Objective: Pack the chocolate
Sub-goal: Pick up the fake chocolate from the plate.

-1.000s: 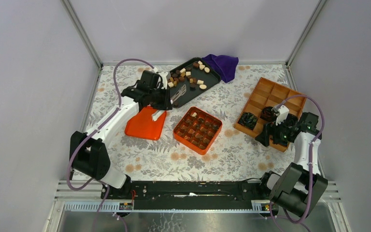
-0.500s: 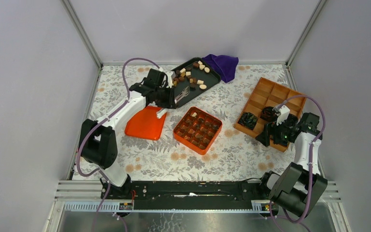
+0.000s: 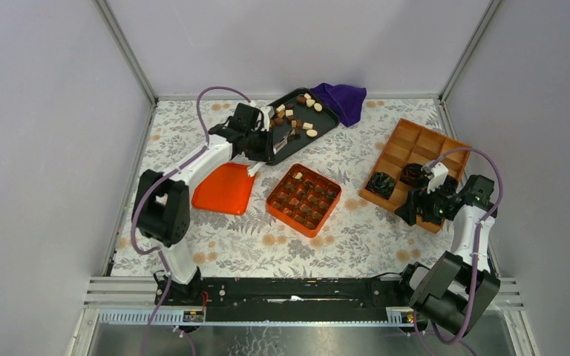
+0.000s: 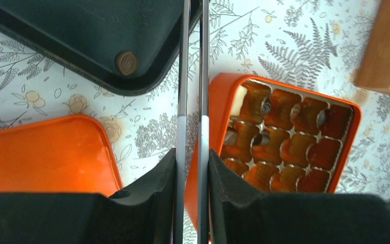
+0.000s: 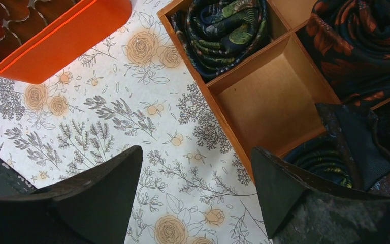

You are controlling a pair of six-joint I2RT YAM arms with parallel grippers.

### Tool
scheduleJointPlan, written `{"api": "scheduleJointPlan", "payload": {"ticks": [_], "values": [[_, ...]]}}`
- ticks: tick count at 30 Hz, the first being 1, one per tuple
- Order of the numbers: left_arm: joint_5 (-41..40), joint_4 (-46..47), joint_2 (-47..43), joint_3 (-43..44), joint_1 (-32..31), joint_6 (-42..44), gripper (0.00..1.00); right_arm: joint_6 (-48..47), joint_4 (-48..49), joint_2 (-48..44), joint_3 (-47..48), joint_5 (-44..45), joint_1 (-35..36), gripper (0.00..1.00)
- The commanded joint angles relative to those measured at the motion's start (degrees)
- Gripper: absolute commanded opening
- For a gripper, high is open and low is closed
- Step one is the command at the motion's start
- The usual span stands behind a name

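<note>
Clamped on a pair of metal tongs [image 4: 193, 76], the left claw [image 4: 192, 157] has its jaws pressing the two blades nearly together; the blade tips run out of the wrist view, so I cannot tell whether they hold a piece. Outward from there, the tongs reach over the black tray [image 3: 320, 127], which sits behind the orange box [image 3: 288, 221] and carries the loose chocolate [image 3: 293, 119]; one brown piece [image 4: 126, 62] lies alone near the tray's corner. Left of the orange box lies its lid [image 3: 223, 189]. To the right of the box, well apart, the right claw [image 5: 195, 152] hangs with its jaws spread and holding nothing, at the edge of a wooden crate [image 5: 249, 53] with dark rolls [image 5: 226, 25]. The likely trouble is the pinch: a small rounded piece may squirt from the thin blades, or fall onto the table between tray and box. The tongs could also twist in the jaws.
</note>
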Motion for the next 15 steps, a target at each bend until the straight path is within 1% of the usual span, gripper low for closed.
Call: {"api": "scheduleJointPlan", "payload": {"ticks": [1, 5, 11, 15], "values": [[-2.38, 4.27, 3.77, 4.63, 0.34, -0.39, 0.25, -1.6, -0.47, -1.24, 0.02, -2.36, -0.74, 0.86], [-4.55, 3.09, 6.22, 7.64, 0.36, 0.63, 0.3, -1.6, -0.4, -1.17, 0.03, -2.49, -1.02, 0.86], [-5.38, 2.63, 8.33, 10.15, 0.43, 1.31, 0.38, -1.6, -0.63, -1.33, 0.03, -2.96, -1.44, 0.86], [-5.62, 0.38, 11.03, 12.84, 0.42, 2.44, 0.43, -1.68, -0.68, -1.35, 0.02, -3.09, -1.6, 0.86]]}}
